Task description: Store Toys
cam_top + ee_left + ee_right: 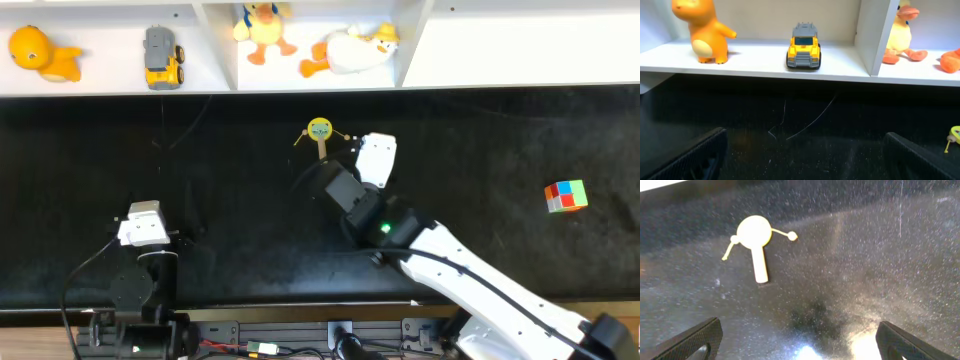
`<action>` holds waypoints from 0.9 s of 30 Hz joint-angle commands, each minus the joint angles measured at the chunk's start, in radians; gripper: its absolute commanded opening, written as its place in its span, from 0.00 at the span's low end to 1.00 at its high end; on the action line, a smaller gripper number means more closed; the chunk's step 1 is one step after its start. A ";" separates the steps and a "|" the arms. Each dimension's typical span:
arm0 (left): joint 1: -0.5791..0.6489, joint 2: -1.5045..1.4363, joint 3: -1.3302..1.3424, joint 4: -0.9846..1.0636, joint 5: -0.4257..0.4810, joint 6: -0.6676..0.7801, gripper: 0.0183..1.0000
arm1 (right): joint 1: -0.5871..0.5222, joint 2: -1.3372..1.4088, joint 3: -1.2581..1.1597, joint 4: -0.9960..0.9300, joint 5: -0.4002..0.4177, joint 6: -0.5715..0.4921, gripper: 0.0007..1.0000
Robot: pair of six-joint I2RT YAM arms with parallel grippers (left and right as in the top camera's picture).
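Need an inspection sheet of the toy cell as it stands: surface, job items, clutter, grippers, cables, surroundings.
Surface: black mat, flat, speckled and scuffed.
Job's things: rattle drum lying on the mat near the shelf; colour cube on the mat at the right; orange figure and yellow truck in the left compartment; yellow duck and white duck in the middle one.
Clutter: nothing seen.
Grippers: left gripper open, facing the truck; right gripper open, rattle drum ahead of it, apart.
Cables: loose wiring by the arm bases.
Surroundings: white shelf along the far edge.
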 commanded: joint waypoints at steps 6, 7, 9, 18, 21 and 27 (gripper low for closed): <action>-0.003 -0.013 -0.002 -0.002 -0.012 0.023 1.00 | 0.005 0.119 0.057 0.079 -0.028 0.020 0.99; -0.003 -0.013 -0.002 -0.002 -0.012 0.023 1.00 | 0.005 0.134 0.062 0.093 -0.034 0.005 1.00; -0.003 -0.013 -0.002 -0.002 -0.012 0.023 1.00 | 0.004 0.166 0.076 0.113 -0.037 -0.016 1.00; -0.003 -0.013 -0.002 -0.002 -0.012 0.023 1.00 | -0.055 0.300 0.191 0.105 -0.133 -0.094 0.99; -0.003 -0.013 -0.002 -0.002 -0.012 0.023 1.00 | -0.074 0.340 0.224 0.096 -0.152 -0.106 1.00; -0.003 -0.013 -0.002 -0.002 -0.012 0.023 1.00 | -0.100 0.393 0.257 0.086 -0.198 -0.114 1.00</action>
